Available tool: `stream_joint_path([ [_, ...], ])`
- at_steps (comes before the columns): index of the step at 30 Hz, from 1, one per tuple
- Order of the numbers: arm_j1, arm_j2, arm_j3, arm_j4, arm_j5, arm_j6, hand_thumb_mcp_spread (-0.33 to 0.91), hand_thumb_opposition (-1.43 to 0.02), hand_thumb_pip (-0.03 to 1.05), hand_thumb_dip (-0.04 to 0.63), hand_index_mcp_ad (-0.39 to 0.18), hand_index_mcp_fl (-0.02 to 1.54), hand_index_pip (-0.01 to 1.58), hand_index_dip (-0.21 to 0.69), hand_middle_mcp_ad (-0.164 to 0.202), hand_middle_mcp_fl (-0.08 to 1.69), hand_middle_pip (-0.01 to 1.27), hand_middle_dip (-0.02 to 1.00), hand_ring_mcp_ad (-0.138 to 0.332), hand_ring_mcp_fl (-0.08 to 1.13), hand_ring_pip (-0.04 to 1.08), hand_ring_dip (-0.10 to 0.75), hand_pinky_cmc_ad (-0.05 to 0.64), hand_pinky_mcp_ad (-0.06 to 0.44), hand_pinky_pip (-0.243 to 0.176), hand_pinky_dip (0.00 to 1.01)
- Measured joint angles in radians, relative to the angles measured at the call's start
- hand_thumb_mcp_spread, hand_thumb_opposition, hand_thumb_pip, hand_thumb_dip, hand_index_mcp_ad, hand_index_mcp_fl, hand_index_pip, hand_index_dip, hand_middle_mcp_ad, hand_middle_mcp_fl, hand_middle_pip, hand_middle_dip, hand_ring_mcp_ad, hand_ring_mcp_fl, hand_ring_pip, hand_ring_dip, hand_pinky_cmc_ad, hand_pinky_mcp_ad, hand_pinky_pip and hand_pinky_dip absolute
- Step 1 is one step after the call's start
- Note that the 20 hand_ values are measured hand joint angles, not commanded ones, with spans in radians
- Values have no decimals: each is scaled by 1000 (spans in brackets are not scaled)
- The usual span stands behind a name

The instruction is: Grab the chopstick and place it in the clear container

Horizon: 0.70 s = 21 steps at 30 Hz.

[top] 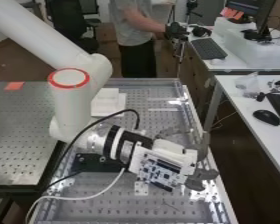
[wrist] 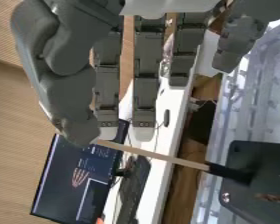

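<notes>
In the high view the hand is over the bench's right side, low in the picture. The wrist view shows the hand open, its long fingers straight and the thumb bent at one side. The pale wooden chopstick runs from the thumb's tip to a dark end at a black block; whether the thumb touches it I cannot tell. No finger is curled round it. See-through plastic, seemingly the clear container, lies beside the fingers; in the high view a clear shape sits just beyond the hand.
The perforated bench has a raised rim. White blocks stand behind the arm, and a black fixture is beside the wrist. Cables loop near the arm. To the right is a white desk with a mouse.
</notes>
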Motion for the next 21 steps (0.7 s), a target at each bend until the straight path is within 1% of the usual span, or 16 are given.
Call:
stream_joint_path([
  [1, 0, 0, 1, 0, -1, -1, 473, -817, 579, 262, -239, 700, 656, 138, -35, 920, 122, 613, 87, 278, 99, 328, 398, 295, -75, 178],
  [4, 0, -2, 6, -1, 2, -3, 473, -817, 576, 262, -236, 702, 639, 138, -37, 923, 126, 620, 87, 278, 96, 328, 387, 295, -80, 178],
  [7, -1, -4, 9, -3, 2, -3, 487, -817, 529, 262, -236, 724, 635, 138, -35, 937, 126, 620, 87, 302, 93, 328, 391, 295, -82, 178],
  [9, -1, -4, 10, -4, 4, -3, 487, -817, 529, 262, -236, 733, 623, 138, -35, 951, 126, 623, 87, 309, 94, 346, 387, 295, -65, 176],
  [11, -1, -4, 11, -5, 4, -3, 506, -817, 529, 262, -236, 754, 623, 138, -35, 963, 126, 623, 87, 309, 98, 363, 393, 297, -68, 176],
  [12, -1, -4, 12, -6, 4, -2, 499, -817, 529, 262, -239, 775, 623, 138, -33, 958, 126, 623, 89, 309, 93, 363, 393, 297, -65, 176],
  [16, -1, -5, 12, -6, 2, -3, 503, -817, 525, 262, -257, 778, 616, 138, -35, 963, 133, 623, 87, 309, 93, 363, 398, 297, -65, 176],
  [18, -1, -5, 11, -7, -2, -3, 503, -817, 525, 262, -260, 780, 607, 138, -35, 962, 133, 623, 87, 309, 93, 363, 372, 297, -65, 176],
  [19, 0, -6, 11, -5, -4, -3, 499, -822, 525, 262, -262, 780, 607, 138, -35, 965, 136, 623, 87, 309, 93, 363, 379, 297, -65, 176],
  [20, 0, -7, 11, -4, -5, -3, 497, -819, 525, 262, -265, 782, 607, 138, -35, 965, 136, 623, 86, 309, 93, 363, 379, 297, -65, 176],
  [21, 1, -9, 10, -9, -2, -2, 504, -817, 525, 262, -272, 796, 607, 138, -35, 965, 136, 623, 73, 309, 93, 363, 379, 297, -65, 176],
])
